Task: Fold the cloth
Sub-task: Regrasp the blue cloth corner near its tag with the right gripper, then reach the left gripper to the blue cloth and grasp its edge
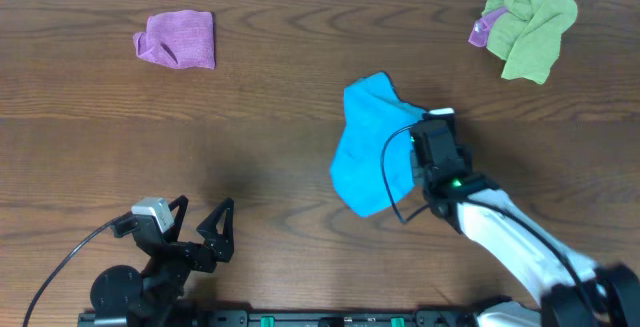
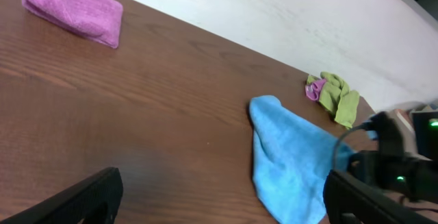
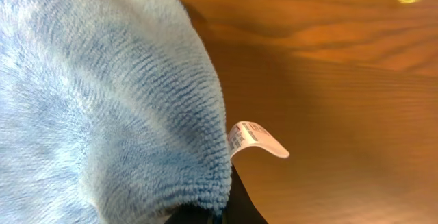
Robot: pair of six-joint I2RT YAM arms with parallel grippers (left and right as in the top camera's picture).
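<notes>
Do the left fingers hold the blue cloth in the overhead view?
No, the left fingers stand open at the near-left side, apart from the blue cloth.

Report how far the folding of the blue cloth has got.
Done: little. The blue microfibre cloth is bunched and irregular, with no clean fold showing. In hand: the right end effector appears to grip its right edge, near the white tag. The left end effector is open and well away from the cloth. Left: spreading it flat and making the folds.
</notes>
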